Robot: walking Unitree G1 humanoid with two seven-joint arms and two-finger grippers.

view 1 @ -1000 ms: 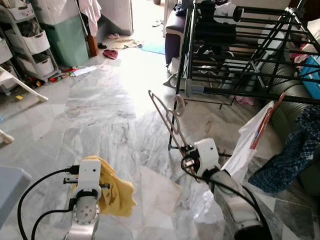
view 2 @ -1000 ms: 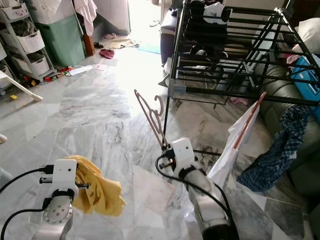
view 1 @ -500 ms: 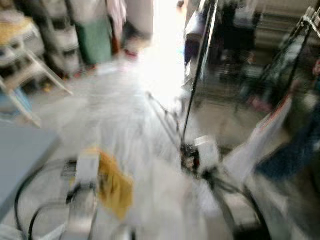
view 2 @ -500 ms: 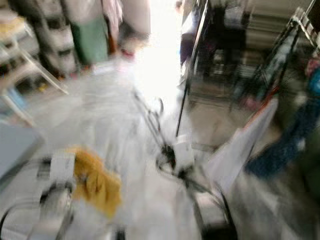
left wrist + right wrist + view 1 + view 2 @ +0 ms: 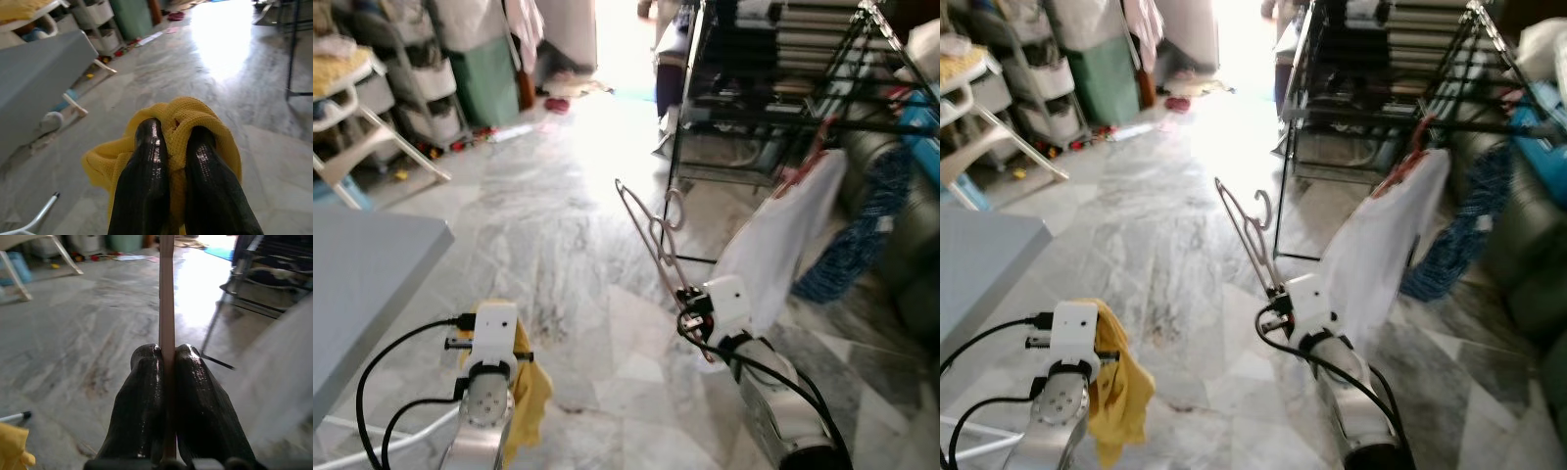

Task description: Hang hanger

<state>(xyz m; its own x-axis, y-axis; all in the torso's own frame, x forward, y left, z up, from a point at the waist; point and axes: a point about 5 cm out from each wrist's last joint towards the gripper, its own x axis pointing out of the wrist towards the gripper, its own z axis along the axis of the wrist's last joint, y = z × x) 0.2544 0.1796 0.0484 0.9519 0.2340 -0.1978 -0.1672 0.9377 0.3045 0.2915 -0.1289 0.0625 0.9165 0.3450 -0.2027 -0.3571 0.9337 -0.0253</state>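
Observation:
My right gripper (image 5: 166, 355) is shut on a thin brownish hanger (image 5: 652, 235), which sticks up and forward from it with its hook at the top (image 5: 1255, 208). The hanger's edge runs straight up between the right fingers (image 5: 144, 382). My left gripper (image 5: 171, 137) is shut on a bunched yellow cloth (image 5: 529, 387), held low at the left. A black drying rack (image 5: 773, 108) stands ahead to the right, with a white garment (image 5: 773, 255) hanging from its near rail on a red hanger. The rack's near corner post (image 5: 1288, 176) is just beyond the hanger.
A grey table corner (image 5: 362, 284) juts in at the left. Shelves with baskets (image 5: 411, 88) and a white chair (image 5: 367, 147) line the far left. A dark sofa with blue cloth (image 5: 871, 215) is at the right. Marble floor (image 5: 558, 215) lies open ahead.
The camera has shifted: the rack and white garment now sit a little higher in the picture and a grey table has come into view at left. Both grippers keep their holds.

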